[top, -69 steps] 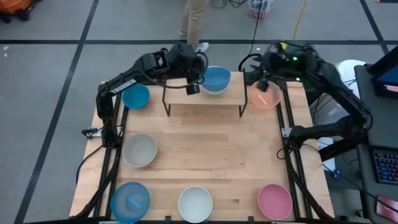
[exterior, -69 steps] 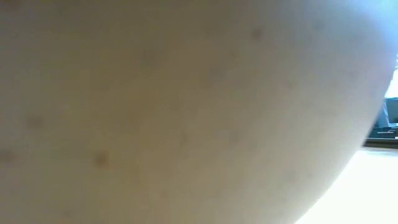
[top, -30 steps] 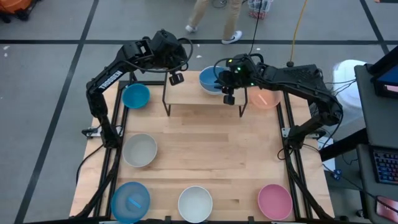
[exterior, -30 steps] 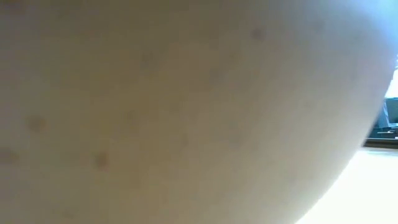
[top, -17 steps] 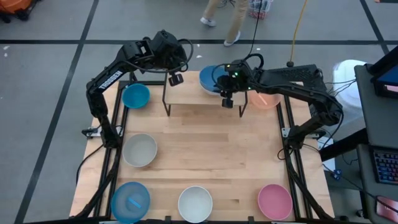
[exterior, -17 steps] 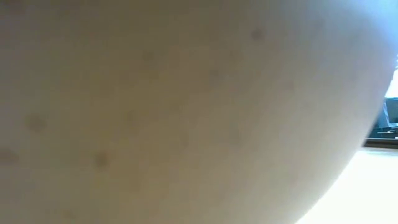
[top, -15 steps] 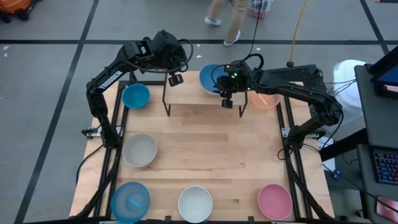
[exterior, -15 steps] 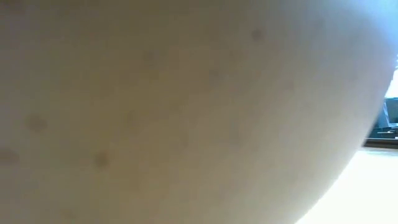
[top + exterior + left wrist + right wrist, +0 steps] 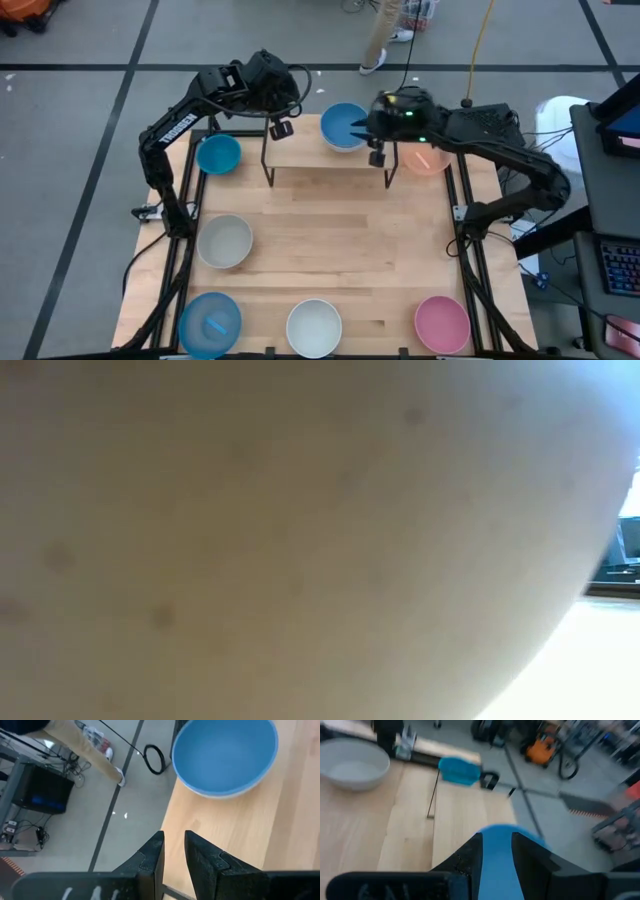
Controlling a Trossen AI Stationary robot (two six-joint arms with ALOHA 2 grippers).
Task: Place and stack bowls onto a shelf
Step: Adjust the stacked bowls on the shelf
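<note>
A blue bowl [image 9: 345, 126] sits on the right half of the shelf [image 9: 300, 152], a small light-wood plank on thin black legs at the far edge of the table [image 9: 330, 250]. The bowl is round and smooth, plain blue inside, and upright, with a paler rim showing in the left wrist view [image 9: 225, 755]. The right gripper [image 9: 378, 150] is at the bowl's right edge; in its wrist view its two dark fingers [image 9: 470, 852] stand a little apart with the blue bowl beyond them and nothing held between them. The left gripper [image 9: 282, 128] hovers over the shelf's left end, its fingers [image 9: 152, 855] nearly closed with a thin gap and nothing between them. Other bowls sit on the table: a teal one [image 9: 218, 154] left of the shelf, a peach one [image 9: 428, 158] right of it, a grey-beige one [image 9: 224, 241] at mid left, and along the near edge a light blue one [image 9: 209, 324], a white one [image 9: 314, 327] and a pink one [image 9: 442, 323], all upright and well apart. The low view is almost wholly filled by a pale curved surface [image 9: 280, 530] close to the lens. A person's legs [image 9: 385, 30] show on the floor beyond the table.
</note>
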